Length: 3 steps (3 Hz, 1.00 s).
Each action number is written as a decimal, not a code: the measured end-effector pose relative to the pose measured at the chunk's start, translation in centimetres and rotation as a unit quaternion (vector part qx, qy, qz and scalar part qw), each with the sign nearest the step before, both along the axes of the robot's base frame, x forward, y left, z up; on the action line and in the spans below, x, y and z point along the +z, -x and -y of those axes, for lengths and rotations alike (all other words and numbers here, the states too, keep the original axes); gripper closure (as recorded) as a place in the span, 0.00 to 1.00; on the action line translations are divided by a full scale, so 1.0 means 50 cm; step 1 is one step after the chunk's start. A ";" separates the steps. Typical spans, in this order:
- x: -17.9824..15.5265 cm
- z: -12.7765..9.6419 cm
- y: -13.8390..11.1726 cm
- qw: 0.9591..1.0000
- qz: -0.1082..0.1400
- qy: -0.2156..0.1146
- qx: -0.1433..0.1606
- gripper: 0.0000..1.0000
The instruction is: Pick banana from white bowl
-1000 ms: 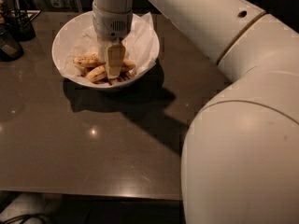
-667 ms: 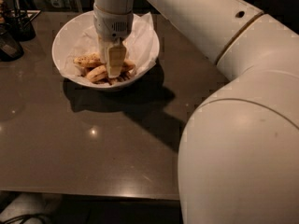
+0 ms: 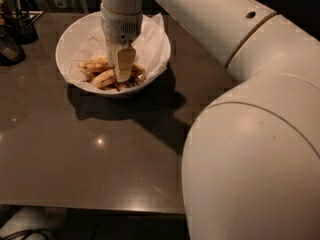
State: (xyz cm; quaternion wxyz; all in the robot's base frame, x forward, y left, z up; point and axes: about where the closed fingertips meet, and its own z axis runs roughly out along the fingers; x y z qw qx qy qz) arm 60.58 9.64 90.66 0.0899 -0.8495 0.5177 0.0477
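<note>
The white bowl (image 3: 67,36) stands at the back left of the dark table, lined with crumpled white paper (image 3: 152,39). Several bananas lie in it. The smooth yellow-tan banana (image 3: 104,78) lies at the front, and a brown-speckled banana (image 3: 94,64) lies behind it. My gripper (image 3: 122,77) reaches straight down into the bowl, its tip among the bananas at the right end of the smooth banana. It hides the fruit behind it.
Dark containers (image 3: 20,26) and a dark object (image 3: 9,51) stand at the table's far left edge. My large white arm (image 3: 250,134) fills the right side of the view. The table's front edge (image 3: 90,206) runs along the bottom.
The gripper stays down in the bowl at the same spot. The arm's near segment has shifted slightly to the left.
</note>
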 end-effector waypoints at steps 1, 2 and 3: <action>0.000 0.000 -0.009 1.000 0.004 0.002 0.005 0.50; -0.012 -0.005 -0.005 1.000 -0.003 0.001 0.009 0.51; -0.029 -0.004 0.001 1.000 -0.014 -0.001 0.006 0.51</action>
